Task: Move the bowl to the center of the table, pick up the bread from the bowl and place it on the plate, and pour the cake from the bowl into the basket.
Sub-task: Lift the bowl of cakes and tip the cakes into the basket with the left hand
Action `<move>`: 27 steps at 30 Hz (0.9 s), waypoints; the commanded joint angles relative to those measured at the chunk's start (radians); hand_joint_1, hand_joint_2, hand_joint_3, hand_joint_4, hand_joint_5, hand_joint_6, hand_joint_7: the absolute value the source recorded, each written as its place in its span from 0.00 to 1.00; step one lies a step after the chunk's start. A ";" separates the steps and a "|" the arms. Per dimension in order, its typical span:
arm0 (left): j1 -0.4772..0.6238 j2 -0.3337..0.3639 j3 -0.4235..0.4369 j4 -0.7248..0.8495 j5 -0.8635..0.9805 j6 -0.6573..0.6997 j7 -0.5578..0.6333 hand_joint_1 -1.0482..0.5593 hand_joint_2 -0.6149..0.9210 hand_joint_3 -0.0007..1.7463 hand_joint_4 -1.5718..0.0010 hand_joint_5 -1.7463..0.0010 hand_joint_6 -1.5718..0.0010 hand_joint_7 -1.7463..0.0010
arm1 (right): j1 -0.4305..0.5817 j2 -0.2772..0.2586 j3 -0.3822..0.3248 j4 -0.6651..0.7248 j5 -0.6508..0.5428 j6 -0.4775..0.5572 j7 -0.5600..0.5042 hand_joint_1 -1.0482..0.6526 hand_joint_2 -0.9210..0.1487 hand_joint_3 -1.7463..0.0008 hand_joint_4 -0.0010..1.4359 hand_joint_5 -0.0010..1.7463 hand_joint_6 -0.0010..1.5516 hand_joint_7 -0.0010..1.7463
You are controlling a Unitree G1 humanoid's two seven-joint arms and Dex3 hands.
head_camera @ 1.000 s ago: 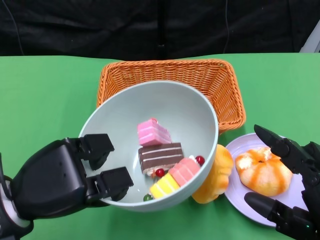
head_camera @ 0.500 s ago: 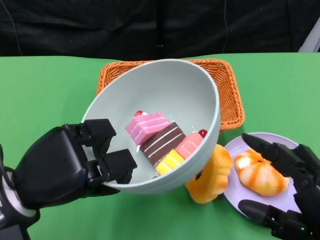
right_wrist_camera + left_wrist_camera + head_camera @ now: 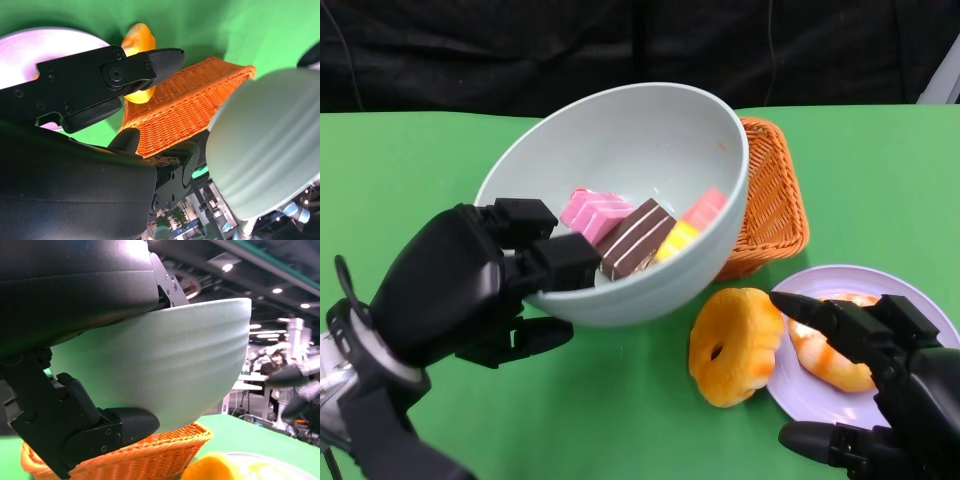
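Held up by left hand (image 3: pixel 455 285), fingers clamped over rim: pale green bowl (image 3: pixel 620 200), ribbed, round, lifted above wicker basket (image 3: pixel 770 195) and tipped, opening facing toward camera. Inside, near the rim: striped cake (image 3: pixel 630 235) slices, pink, brown, yellow. Right hand (image 3: pixel 880 385) with fingers apart, holding nothing, over lilac plate (image 3: pixel 930 310). On plate, glazed bread (image 3: pixel 825 350); beside it, yellow bun (image 3: pixel 735 345).
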 commanded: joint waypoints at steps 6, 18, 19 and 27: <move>-0.091 -0.141 0.018 0.022 -0.366 0.189 -0.308 0.58 0.51 0.99 0.34 0.00 0.48 0.00 | -0.031 -0.014 0.027 0.057 -0.020 -0.025 -0.019 0.40 0.01 0.99 0.01 0.57 0.12 0.27; -0.150 -0.420 0.078 0.037 -0.623 0.504 -0.474 0.56 0.53 0.98 0.35 0.00 0.42 0.05 | -0.071 -0.014 0.066 0.081 -0.073 0.011 -0.005 0.40 0.00 1.00 0.00 0.54 0.12 0.25; -0.163 -0.467 0.095 0.060 -0.661 0.546 -0.464 0.55 0.53 0.98 0.35 0.00 0.42 0.05 | -0.080 -0.014 0.075 0.086 -0.084 0.017 0.001 0.39 0.01 1.00 0.00 0.54 0.12 0.25; -0.229 -0.669 0.238 0.177 -0.838 0.733 -0.421 0.53 0.52 0.99 0.33 0.00 0.42 0.02 | -0.100 -0.023 0.102 0.098 -0.131 0.043 0.017 0.38 0.01 1.00 0.00 0.51 0.10 0.23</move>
